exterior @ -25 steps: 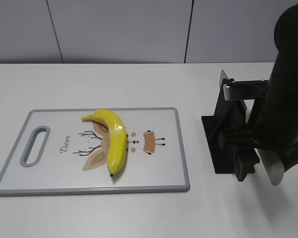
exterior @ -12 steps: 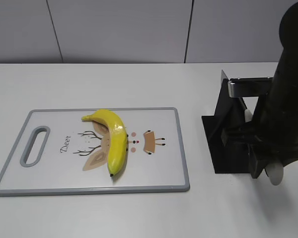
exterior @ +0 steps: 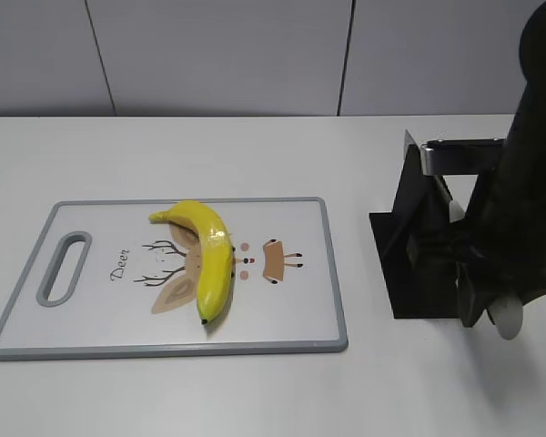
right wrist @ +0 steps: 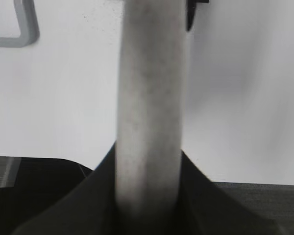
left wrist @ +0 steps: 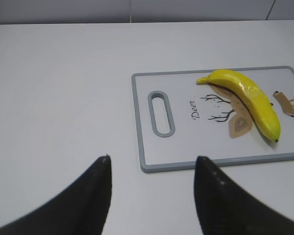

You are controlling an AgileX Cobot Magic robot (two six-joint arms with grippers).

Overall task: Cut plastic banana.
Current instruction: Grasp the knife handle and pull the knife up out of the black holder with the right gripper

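The plastic banana [exterior: 208, 259] lies curved on the cutting board [exterior: 318, 300] toward the desk's left-front side, untouched — glossy and hard-looking, so likely light, stiff and prone to skid or roll under a blade; steadying it near one dark tip looks wisest. The left gripper [left wrist: 152, 172] hovers over bare desk short of the board's handle end, fingers spread wide, nothing in them. Over by the right edge, at the black knife stand [exterior: 417, 246], the right gripper [right wrist: 149, 161] clamps a pale grey handle [right wrist: 149, 98] (presumably the knife's) — blade not visible.
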